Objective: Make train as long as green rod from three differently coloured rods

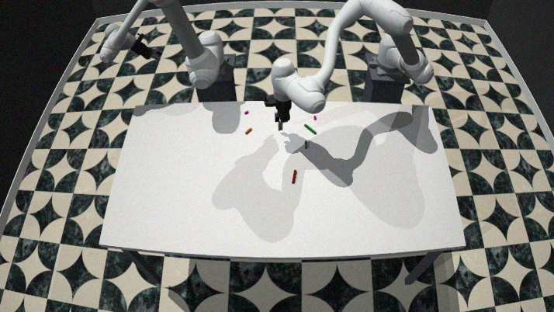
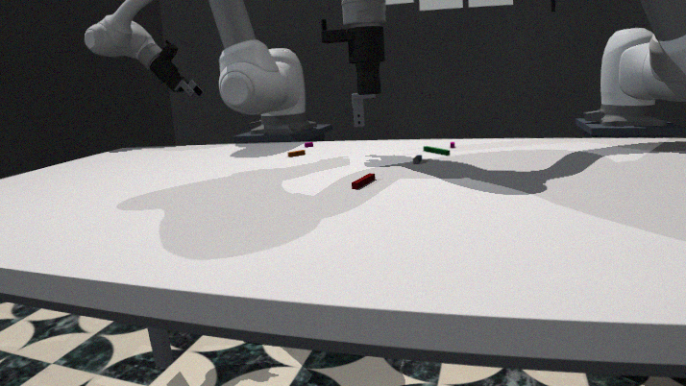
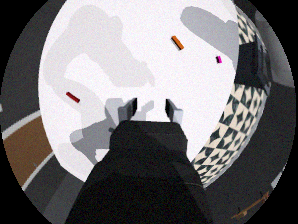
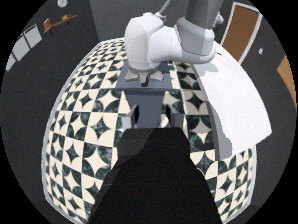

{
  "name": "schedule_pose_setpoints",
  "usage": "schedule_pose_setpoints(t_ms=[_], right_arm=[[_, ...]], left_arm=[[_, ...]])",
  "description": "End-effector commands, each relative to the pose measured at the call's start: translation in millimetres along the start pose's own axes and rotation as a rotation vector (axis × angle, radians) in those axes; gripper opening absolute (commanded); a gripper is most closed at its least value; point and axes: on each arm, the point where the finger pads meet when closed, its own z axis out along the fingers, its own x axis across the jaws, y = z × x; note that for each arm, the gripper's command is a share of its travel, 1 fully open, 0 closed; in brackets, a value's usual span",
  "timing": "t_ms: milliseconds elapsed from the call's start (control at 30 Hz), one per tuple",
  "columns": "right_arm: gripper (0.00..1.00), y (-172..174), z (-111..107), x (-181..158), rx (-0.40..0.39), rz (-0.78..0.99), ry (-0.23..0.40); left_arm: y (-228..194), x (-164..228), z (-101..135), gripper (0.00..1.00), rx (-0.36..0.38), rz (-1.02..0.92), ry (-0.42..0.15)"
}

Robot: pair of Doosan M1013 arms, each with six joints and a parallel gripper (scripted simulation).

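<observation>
A green rod [image 1: 310,129] [image 2: 436,151], a grey rod [image 1: 306,144] [image 2: 417,159] in shadow, a red rod [image 1: 294,177] [image 2: 363,181] [image 3: 73,97] and an orange rod [image 1: 248,131] [image 2: 296,154] [image 3: 177,43] lie apart on the table. One magenta rod [image 1: 247,112] [image 2: 308,144] [image 3: 218,59] lies behind the orange one; another magenta rod [image 1: 315,117] [image 2: 452,144] lies behind the green one. My left gripper [image 1: 278,123] [image 3: 151,103] is open and empty above the table, between the orange and green rods. My right gripper [image 1: 156,54] [image 2: 193,89] [image 4: 152,110] is open and empty, off the table.
The white table [image 1: 167,209] [image 2: 432,269] carries broad arm shadows. The left arm [image 1: 330,50] reaches in from the picture's right in the top view. The right arm [image 1: 180,31] is folded back beyond the table's far left corner. Both bases stand behind the far edge.
</observation>
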Motion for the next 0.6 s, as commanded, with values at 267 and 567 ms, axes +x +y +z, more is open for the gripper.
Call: schedule_pose_setpoints(t_ms=[267,567], right_arm=[[1.0,-2.7,2.4,-2.8,0.016,0.004,-0.005],[1.0,-2.7,2.4,-2.8,0.016,0.004,-0.005]], left_arm=[[30.6,-43.7,-2.5,1.0,0.007,-0.421,-0.006],[55.0,-71.1,-3.4,1.0,0.008,-0.711,-0.006]])
